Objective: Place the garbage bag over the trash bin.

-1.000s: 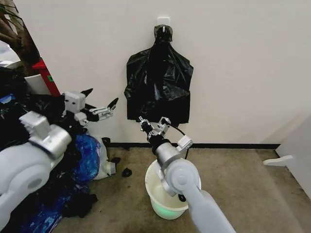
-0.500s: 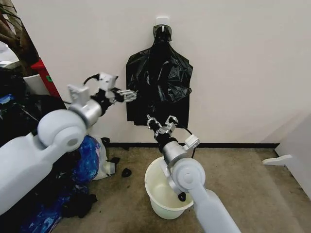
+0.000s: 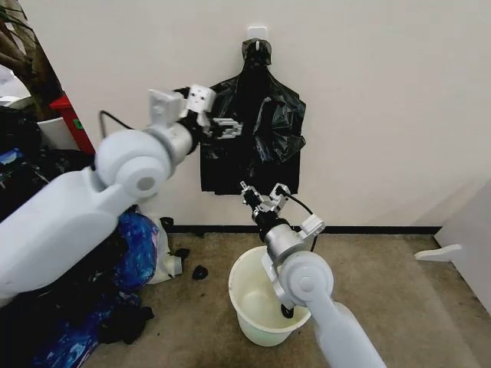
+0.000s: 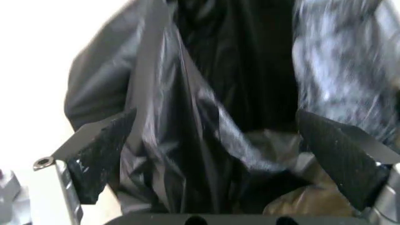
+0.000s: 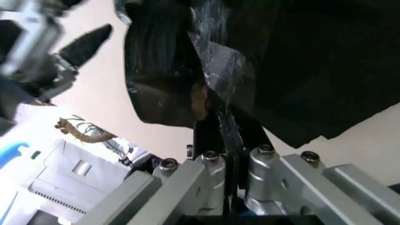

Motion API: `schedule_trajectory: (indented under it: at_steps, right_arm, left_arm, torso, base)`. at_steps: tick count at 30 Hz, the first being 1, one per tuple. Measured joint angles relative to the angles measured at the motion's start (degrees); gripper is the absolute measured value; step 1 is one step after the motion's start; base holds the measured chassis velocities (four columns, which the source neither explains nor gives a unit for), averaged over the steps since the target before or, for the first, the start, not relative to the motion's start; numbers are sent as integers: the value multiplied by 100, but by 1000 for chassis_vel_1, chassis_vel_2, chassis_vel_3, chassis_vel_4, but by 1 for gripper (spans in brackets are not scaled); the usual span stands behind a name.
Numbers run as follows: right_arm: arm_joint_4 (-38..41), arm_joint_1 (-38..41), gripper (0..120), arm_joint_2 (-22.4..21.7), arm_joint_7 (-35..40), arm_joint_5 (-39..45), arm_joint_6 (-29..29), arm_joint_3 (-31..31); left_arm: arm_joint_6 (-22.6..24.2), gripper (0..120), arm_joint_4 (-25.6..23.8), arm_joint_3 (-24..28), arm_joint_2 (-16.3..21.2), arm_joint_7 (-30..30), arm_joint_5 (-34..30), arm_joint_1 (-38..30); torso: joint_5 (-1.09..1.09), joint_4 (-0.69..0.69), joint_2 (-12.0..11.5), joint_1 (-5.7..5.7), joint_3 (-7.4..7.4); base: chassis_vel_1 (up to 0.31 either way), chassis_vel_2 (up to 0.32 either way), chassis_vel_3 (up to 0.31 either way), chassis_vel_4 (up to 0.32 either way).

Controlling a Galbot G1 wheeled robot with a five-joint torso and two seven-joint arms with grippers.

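Bin – one, white, lower centre of the head view, bare rim, no liner on it. Task judged at an early stage: bag not freed, not opened, not over the bin.

Right gripper just above the bin, at the bottom edge of the black bunch; fingers narrow, pinching a glossy fold, taken to be the bag.

Left gripper higher, upper centre, against the bunch – fingers wide, plastic between them, not clamped.

Counted: one bunch on one wall hook, one heap of bags at far left, two grippers.
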Motion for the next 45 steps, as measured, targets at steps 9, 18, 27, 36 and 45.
schedule_trajectory:
  at_steps: [9, 18, 27, 36, 45]
  right_arm:
    - [2, -54, 0, 98, -48, -57, -9, -100]
    - [12, -76, 0, 108, -49, -75, -8, -173]
    - [63, -107, 0, 76, -49, -78, -7, -157]
    - [67, -120, 0, 69, -74, -83, -7, -130]
    - [312, -317, 0, -45, -253, -220, -136, 17]
  left_arm:
    - [249, 100, 148, 368, -203, -893, -227, -202]
    - [158, 78, 284, 417, -220, -875, -172, -150]
    - [-18, 45, 460, 468, -306, -855, -110, -150]
    - [-59, 15, 493, 481, -336, -828, -103, -176]
    - [-158, 0, 437, 341, -319, -828, -53, -151]
  torso:
    - [-2, 3, 0, 0, 0]
    - [-2, 3, 0, 0, 0]
    - [-1, 1, 0, 0, 0]
    - [-1, 2, 0, 0, 0]
    - [-1, 2, 0, 0, 0]
  base:
    - [0, 0, 0, 0]
    - [0, 0, 0, 0]
    - [0, 0, 0, 0]
    - [0, 0, 0, 0]
    - [0, 0, 0, 0]
